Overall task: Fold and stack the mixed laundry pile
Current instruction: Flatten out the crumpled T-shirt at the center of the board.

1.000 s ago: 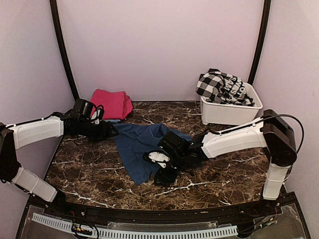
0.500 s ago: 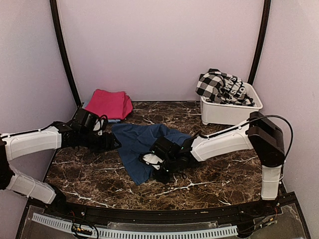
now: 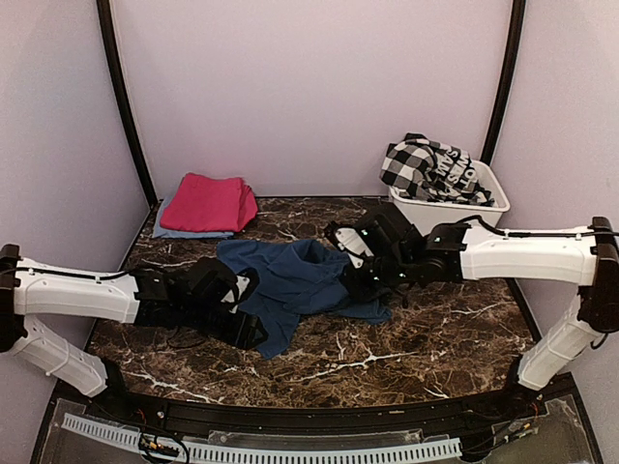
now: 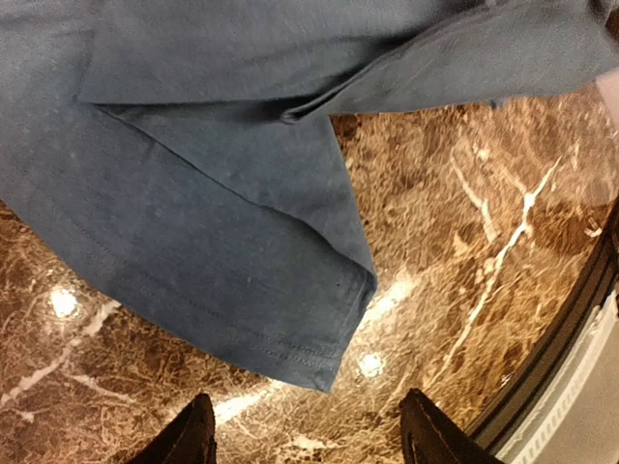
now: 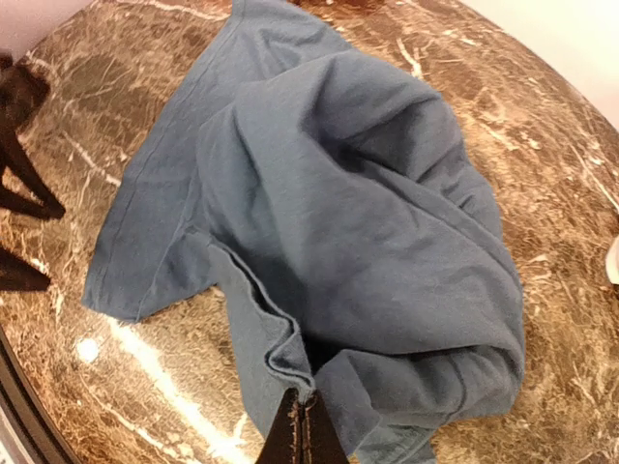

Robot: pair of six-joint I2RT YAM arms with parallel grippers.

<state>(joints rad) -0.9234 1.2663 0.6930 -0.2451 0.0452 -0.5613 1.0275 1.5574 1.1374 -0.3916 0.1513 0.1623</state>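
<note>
Marble table (image 3: 416, 348): navy sheet (image 3: 290, 280) lies bunched at centre, long axis left-right, 1 hemmed corner pointing to the near edge. The right gripper (image 5: 302, 425) pinches its right fold; the left gripper (image 4: 309, 435) stands open near that corner.

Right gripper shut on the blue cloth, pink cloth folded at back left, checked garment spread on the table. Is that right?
No: the checked garment is heaped in the white tub at back right; the top external view shows it. The rest stands.

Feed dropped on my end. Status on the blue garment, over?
Right tool shut on blue garment. Left tool open, just short of its hem corner. Nothing blocking.
</note>
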